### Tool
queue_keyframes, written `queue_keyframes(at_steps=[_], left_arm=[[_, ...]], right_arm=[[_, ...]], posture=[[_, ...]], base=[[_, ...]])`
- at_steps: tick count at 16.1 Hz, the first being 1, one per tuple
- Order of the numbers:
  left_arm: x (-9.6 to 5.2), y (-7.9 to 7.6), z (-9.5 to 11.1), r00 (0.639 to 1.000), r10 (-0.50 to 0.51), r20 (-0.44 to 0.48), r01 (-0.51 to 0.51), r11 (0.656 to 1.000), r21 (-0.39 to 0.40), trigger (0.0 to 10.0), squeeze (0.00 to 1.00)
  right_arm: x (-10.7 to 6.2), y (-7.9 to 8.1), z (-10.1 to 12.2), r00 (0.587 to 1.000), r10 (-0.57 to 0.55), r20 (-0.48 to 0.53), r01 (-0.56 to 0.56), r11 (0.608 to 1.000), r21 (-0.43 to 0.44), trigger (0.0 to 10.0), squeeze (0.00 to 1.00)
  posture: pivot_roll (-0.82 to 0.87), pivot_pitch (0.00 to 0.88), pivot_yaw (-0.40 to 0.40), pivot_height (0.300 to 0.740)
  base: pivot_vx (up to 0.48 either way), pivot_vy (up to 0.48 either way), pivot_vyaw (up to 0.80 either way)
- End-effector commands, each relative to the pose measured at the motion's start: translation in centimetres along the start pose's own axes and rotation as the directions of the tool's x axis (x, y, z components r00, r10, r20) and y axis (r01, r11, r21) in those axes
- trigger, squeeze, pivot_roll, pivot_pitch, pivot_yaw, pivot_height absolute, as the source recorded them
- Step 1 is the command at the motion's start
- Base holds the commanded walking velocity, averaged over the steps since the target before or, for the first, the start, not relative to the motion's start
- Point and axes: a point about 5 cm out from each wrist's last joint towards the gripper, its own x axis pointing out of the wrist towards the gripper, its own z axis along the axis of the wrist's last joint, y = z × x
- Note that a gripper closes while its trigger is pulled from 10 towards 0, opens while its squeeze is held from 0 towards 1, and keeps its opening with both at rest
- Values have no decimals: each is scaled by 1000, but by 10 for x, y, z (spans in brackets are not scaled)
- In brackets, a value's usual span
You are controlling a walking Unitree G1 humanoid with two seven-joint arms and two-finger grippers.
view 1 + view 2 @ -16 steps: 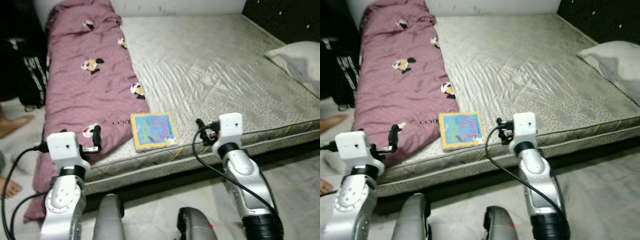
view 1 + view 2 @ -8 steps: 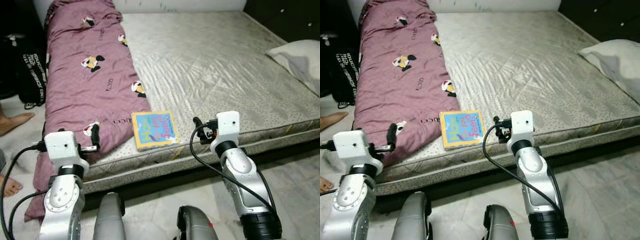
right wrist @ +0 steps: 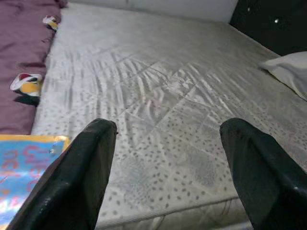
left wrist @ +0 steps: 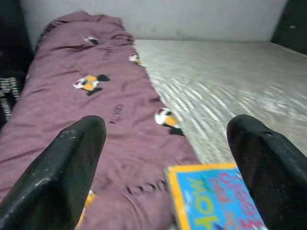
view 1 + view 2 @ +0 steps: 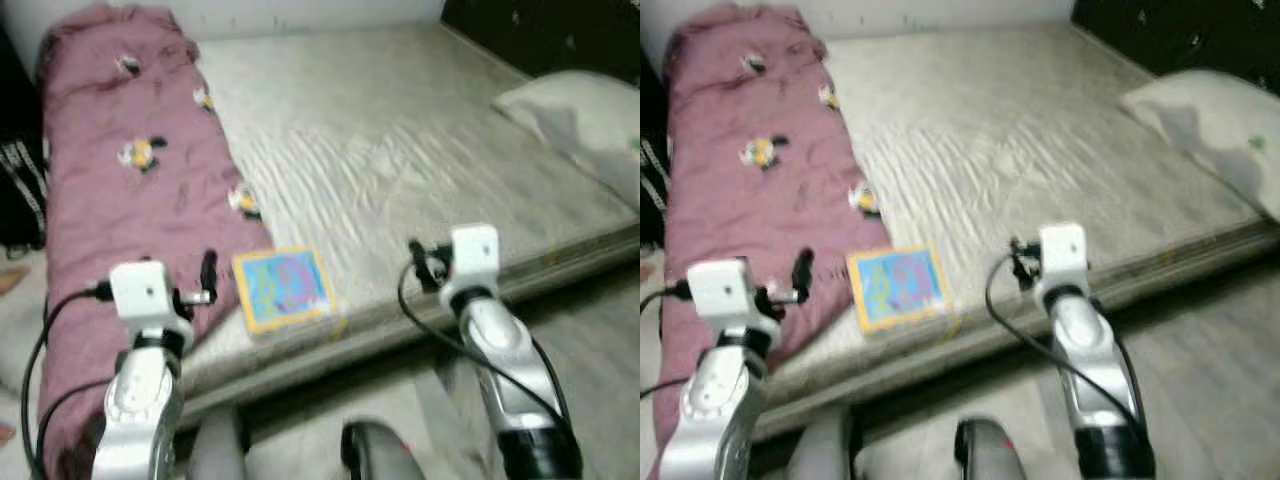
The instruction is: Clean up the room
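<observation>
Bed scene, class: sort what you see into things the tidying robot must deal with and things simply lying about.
For the job: picture book at the mattress edge; left claw and right claw, both open.

Lying about: purple quilt; pillow; mattress.

Both eye views smeared by motion blur, detail soft throughout. Wrist views sharper, mild blur. Even, moderate indoor light; dark, underexposed corners; faint sheen on mattress (image 3: 163, 91).

One mattress (image 5: 400, 150), one purple blanket (image 5: 110, 190), one book (image 5: 283, 289), one pillow (image 5: 580, 110).
</observation>
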Motion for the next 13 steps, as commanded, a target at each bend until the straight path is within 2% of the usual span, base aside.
queue_keyframes(at_steps=[1,4,11,13], left_arm=[[0,10,-2,999,38,-23,-37,999,18,10000,0],[0,11,-3,998,51,-36,-51,999,20,10000,0],[6,15,-3,996,67,-51,-66,998,17,10000,0],[6,17,-2,996,71,-47,-71,997,17,10000,0]], right_arm=[[4,9,8,999,25,30,-25,1000,6,10000,0],[2,8,5,1000,17,18,-17,1000,4,10000,0],[1,8,3,1000,10,12,-11,1000,19,10000,0],[1,8,3,1000,10,11,-10,1000,19,10000,0]], posture=[[-12,70,-63,631],[-14,74,-59,631],[-16,78,-56,547],[-14,77,-54,542]], base=[[0,0,0],[0,0,0],[0,0,0],[0,0,0]])
